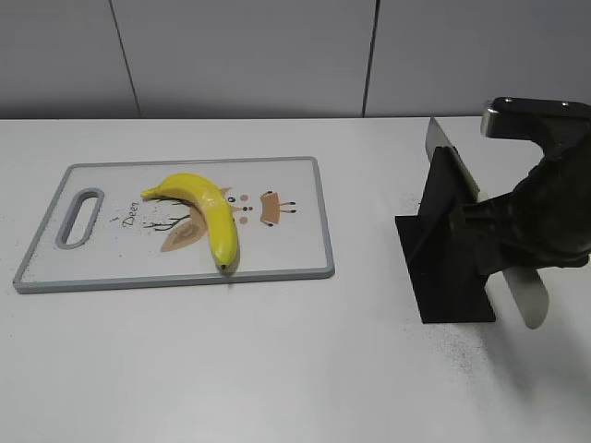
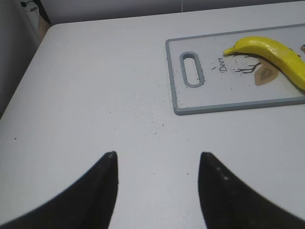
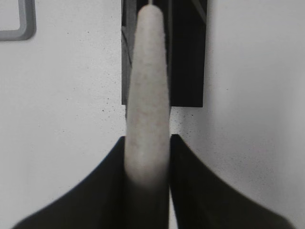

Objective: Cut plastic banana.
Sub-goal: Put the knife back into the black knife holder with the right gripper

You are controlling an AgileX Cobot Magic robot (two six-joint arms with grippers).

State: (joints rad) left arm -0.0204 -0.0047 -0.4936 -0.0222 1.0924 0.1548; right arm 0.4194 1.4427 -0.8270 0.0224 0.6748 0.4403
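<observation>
We see a white table (image 1: pixel 277 369) with a grey-rimmed cutting board (image 1: pixel 295 185) lying flat on its left part; the board has an oval handle hole at its left end and a small deer drawing with the word "Deer" printed on it. The plastic banana (image 1: pixel 205 210) lies on the board, near the middle, on top of the drawing; its stem end points to the left and its dark tip reaches close to the front rim of the board; it looks whole.

On the right side of the table stands a black knife stand (image 1: pixel 443 268), well apart from the board. The right gripper (image 3: pixel 147 157) is at this stand; in its wrist view both black fingers (image 3: pixel 190 191) press against the pale handle of the knife (image 3: pixel 147 95), so we say it is clenched on the knife; in the exterior view the handle end comes out below the arm, and a grey blade shows above the stand.

The left gripper (image 2: pixel 157 167) hovers over bare table to the left of the board; its two fingers stand wide apart with nothing between them, so it is released; small dark specks lie on the table there.
</observation>
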